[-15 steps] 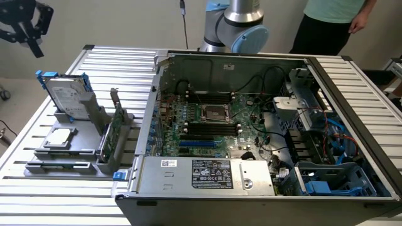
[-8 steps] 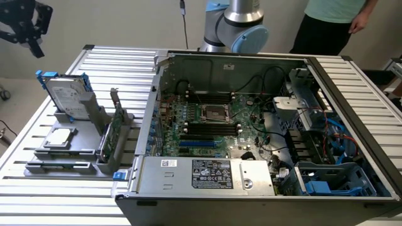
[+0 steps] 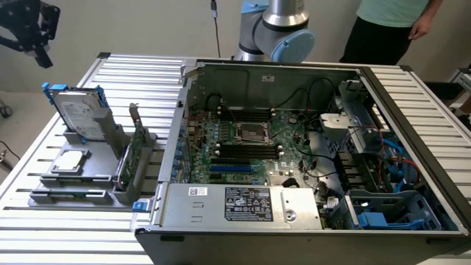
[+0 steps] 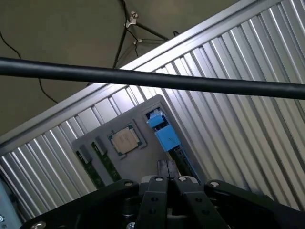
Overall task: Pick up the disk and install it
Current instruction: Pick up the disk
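1. Tool state. Check the tool (image 4: 167,168) in the wrist view: its two fingers are pressed together and nothing sits between them. It has hold of no part.

2. Tool position. In the exterior view you find the tool (image 3: 41,52) raised high over the grey holder at the exterior view's left. It is well apart from every part below it.

3. Disk position. Find the disk (image 3: 79,113) standing upright in a slot at the far end of the grey holder (image 3: 74,182), which rests on the bench. Its blue carrier frames the silver-grey body. In the wrist view the disk (image 4: 162,130) appears edge-on, beyond the fingertips and apart from them.

4. Neighbouring parts. A square silver chip (image 3: 68,161) lies flat on the holder, near the disk on the near side. A green circuit card (image 3: 127,157) stands on edge on the holder's side toward the computer case (image 3: 412,99).

5. Computer case. The case lies open on the bench, just beside the holder on the exterior view's right.

6. Surroundings. A person (image 3: 383,27) stands behind the bench. A black cable (image 4: 152,78) crosses the wrist view.
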Robot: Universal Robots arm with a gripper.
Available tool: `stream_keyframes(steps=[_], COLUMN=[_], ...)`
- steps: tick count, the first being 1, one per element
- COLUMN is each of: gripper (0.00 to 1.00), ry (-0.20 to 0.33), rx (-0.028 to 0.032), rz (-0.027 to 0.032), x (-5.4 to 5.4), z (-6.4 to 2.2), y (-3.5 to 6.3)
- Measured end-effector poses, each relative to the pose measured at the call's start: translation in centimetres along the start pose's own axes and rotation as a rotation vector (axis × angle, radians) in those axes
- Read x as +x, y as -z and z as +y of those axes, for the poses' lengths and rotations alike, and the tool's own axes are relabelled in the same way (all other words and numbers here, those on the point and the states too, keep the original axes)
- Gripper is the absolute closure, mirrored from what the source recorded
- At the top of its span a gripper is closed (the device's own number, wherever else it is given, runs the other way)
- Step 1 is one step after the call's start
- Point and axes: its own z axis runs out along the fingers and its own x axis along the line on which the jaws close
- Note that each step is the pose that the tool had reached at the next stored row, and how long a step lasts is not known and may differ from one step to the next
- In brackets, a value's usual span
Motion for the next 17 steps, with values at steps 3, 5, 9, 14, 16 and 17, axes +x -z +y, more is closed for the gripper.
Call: stream_keyframes(steps=[3, 5, 9, 14, 16, 17], gripper=[0.89, 0.89, 0.89, 0.89, 0.89, 0.89], ry=[0.054, 0.086, 0.143, 0.232, 0.268, 0.285], rx=[0.0011, 0.0016, 0.0027, 0.0045, 0.0050, 0.0054], rz=[-0.0015, -0.0023, -0.0040, -0.0064, -0.0073, -0.0078], x=[0.00, 0.00, 0.00, 0.00, -0.01, -0.01], z=[0.00, 0.01, 0.01, 0.02, 0.02, 0.02], y=[-0.04, -0.07, -0.16, -0.36, -0.43, -0.47])
